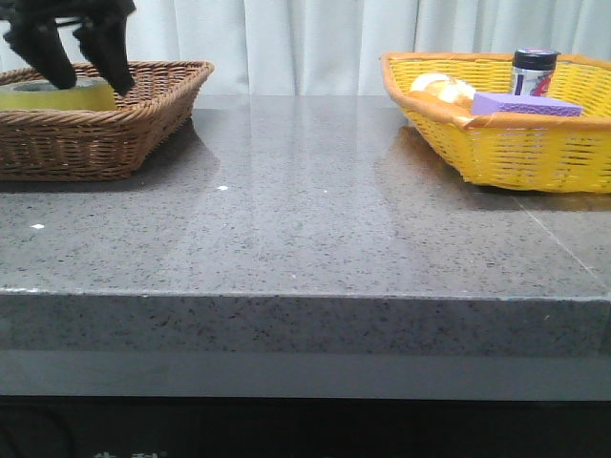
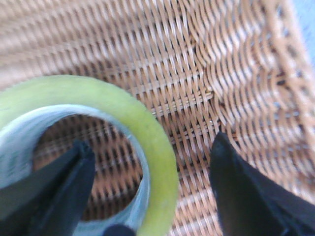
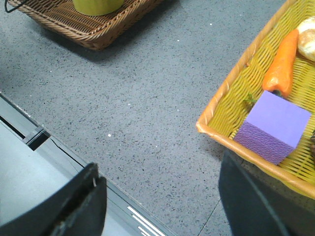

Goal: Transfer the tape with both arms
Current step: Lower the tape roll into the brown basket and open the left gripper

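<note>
- Hovering at the upper left of the front view, the left gripper [image 1: 91,72] sits over the brown wicker basket [image 1: 143,114], fingers pointing down.
- Tape [image 1: 57,93] lies flat inside that basket, yellow rim just visible above the wicker wall, directly under the gripper.
- Left wrist view: the tape [image 2: 147,142] fills the lower left of the frame; one finger [image 2: 59,191] is inside the roll's hole, the other is outside the rim over bare weave. Jaws spread wide, straddling the roll's wall; no contact visible.
- Right gripper [image 3: 160,196]: seen only in the right wrist view, at the bottom of the frame, fingers far apart, nothing between them, hanging over the table's [image 3: 147,108] front edge.
- Yellow basket [image 1: 496,153] at the right of the front view holds a purple block [image 1: 525,103], a carrot [image 3: 281,61], a pale round item and a dark-capped container [image 1: 533,69].
- Tape [image 3: 97,6] appears at the top edge of the right wrist view, well apart from the right gripper.
</note>
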You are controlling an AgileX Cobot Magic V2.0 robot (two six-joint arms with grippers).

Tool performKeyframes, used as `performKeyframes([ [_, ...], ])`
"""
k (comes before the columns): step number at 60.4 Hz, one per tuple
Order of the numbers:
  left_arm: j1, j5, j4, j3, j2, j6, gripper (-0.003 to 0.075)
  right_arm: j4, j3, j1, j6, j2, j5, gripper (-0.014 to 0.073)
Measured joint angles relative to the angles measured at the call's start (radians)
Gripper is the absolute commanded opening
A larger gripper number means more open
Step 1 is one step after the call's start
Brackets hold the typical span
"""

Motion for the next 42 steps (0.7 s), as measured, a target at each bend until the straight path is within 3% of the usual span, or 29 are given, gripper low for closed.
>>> performKeyframes([
  [10,-0.048,0.000,0.072,0.000,-0.080,-0.037,0.0489,0.000,0.000,0.000,0.000,0.000,0.001,0.0508],
  [23,-0.186,0.000,0.204,0.076,-0.228,-0.102,0.0489,0.000,0.000,0.000,0.000,0.000,0.001,0.0508],
  [42,-0.221,-0.049,0.144,0.408,-0.521,-0.116,0.0489,0.000,0.000,0.000,0.000,0.000,0.001,0.0508],
])
